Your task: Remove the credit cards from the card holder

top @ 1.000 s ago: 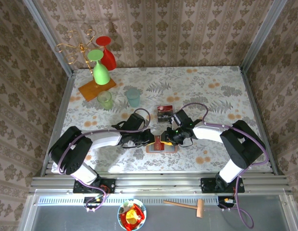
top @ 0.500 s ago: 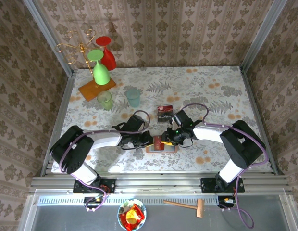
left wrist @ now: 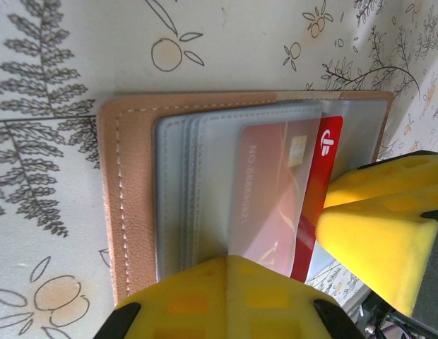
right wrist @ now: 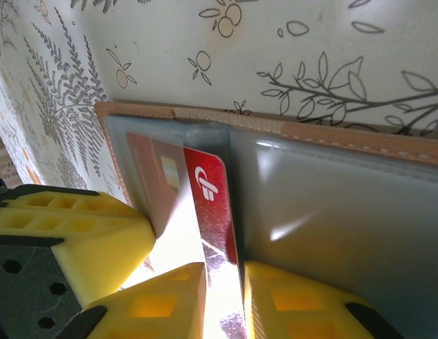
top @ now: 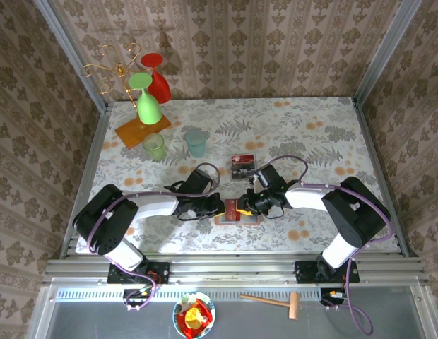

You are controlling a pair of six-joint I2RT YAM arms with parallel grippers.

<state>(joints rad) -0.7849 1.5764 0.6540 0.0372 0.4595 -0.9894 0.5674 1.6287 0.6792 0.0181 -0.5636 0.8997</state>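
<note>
Partly sleeved, red card juts from tan holder.

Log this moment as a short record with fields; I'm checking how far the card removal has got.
wallet: open flat on the table
red card: partly out of its pocket
left claw: shut, tip on the wallet
right claw: closing on the red card's edge
loose card: on the table beyond the wallet
</note>
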